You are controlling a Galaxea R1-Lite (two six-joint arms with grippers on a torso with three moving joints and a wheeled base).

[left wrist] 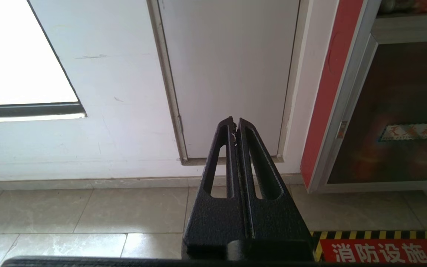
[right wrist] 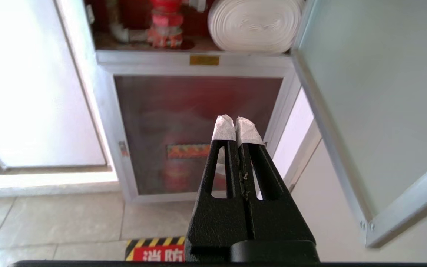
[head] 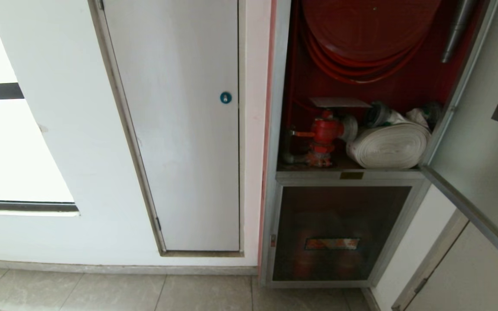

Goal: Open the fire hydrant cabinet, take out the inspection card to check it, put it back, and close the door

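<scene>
Red-lined and framed in silver aluminium, the fire hydrant cabinet (head: 352, 129) stands open. Its large glass door in a silver frame (head: 482, 172) is swung out to the robot's right, well clear of the opening. Inside: red hose reel (head: 370, 30) up top, red valve (head: 324, 134) low at the left, white rolled hose (head: 389, 147) beside it on the cabinet floor. A flat pale rectangle lies level above the valve (head: 339, 102); probably the white inspection card, though no print can be made out from here.

Right hand (right wrist: 235, 124): black fingers with white-taped tips pressed together, holding nothing, low down and facing the shorter dark glass panel (right wrist: 198, 133) under the open compartment. Left hand (left wrist: 234, 124): fingers also closed and empty, parked low toward the plain white door (left wrist: 228, 74).

Judgement: door-opening looks done; card retrieval is next. To do it well, the right hand would need to rise to the card's level, part its fingers, approach edge-on, and pinch the near edge without knocking the valve or hose.
</scene>
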